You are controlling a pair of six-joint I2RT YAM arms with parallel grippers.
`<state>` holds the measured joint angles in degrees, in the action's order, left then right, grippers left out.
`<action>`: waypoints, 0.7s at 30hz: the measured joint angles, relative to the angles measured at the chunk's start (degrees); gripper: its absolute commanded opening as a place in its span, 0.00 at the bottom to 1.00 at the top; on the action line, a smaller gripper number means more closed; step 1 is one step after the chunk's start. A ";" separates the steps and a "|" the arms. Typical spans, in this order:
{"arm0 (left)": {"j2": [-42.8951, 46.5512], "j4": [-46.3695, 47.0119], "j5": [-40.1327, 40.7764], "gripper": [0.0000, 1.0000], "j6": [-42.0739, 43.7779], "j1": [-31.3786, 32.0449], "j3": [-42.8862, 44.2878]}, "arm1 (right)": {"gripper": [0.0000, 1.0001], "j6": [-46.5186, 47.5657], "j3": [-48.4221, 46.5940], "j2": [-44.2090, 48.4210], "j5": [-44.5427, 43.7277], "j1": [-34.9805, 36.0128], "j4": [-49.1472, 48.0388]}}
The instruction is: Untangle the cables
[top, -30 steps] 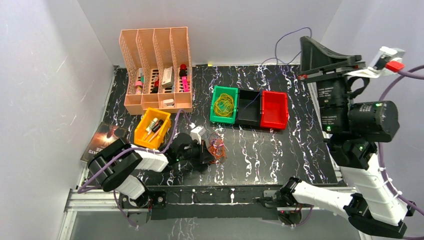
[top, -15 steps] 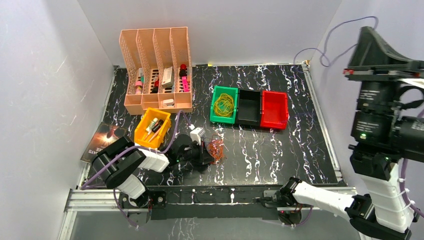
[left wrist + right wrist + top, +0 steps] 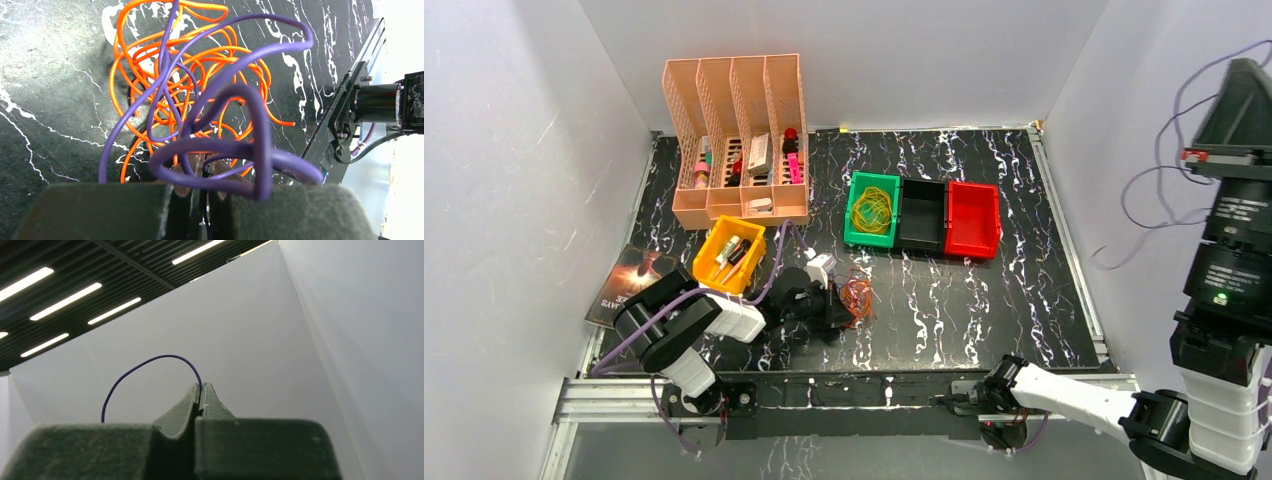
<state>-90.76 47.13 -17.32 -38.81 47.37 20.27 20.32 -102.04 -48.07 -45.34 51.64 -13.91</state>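
The cables form a small tangle of orange loops point(image 3: 857, 296) on the black table, right in front of my left gripper point(image 3: 831, 301). In the left wrist view the orange loops point(image 3: 215, 50) are threaded with purple cable point(image 3: 261, 130), and my left gripper point(image 3: 202, 167) is shut low on a purple strand at the near edge of the tangle. My right gripper point(image 3: 1246, 65) is raised high at the far right, shut on one thin purple cable point(image 3: 1124, 200) that hangs loose beside the wall. The right wrist view shows that purple cable point(image 3: 155, 357) arching out of the shut right gripper point(image 3: 201, 389).
A green bin point(image 3: 850, 206) holding yellow cable loops, a black bin point(image 3: 922, 215) and a red bin point(image 3: 972, 218) stand in a row at mid table. A peach organizer point(image 3: 736, 140) is at back left, a yellow bin point(image 3: 729, 257) and a booklet point(image 3: 629, 280) at left.
My right arm has swung up and to the right, carrying the thin purple cable away from the bins to the right wall. The left gripper stays on the orange tangle.
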 measured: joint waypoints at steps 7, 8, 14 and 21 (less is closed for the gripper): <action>0.81 -3.52 0.02 0.00 0.66 0.00 1.29 | 0.00 -1.25 -0.55 -4.83 -0.90 0.74 7.21; 1.33 -4.68 0.20 0.00 0.96 0.00 1.49 | 0.00 -1.60 -0.79 -6.10 -0.98 0.85 8.55; 5.81 -12.15 2.16 0.00 3.52 0.00 1.99 | 0.00 -3.98 -3.30 -15.80 -1.22 1.01 18.47; 8.52 -16.00 4.48 0.00 4.37 0.00 1.97 | 0.00 -6.25 0.39 -24.59 -1.14 1.01 26.25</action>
<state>-82.24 31.14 -12.84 -34.44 47.37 22.24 14.06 -101.65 -72.66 -46.48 52.64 12.34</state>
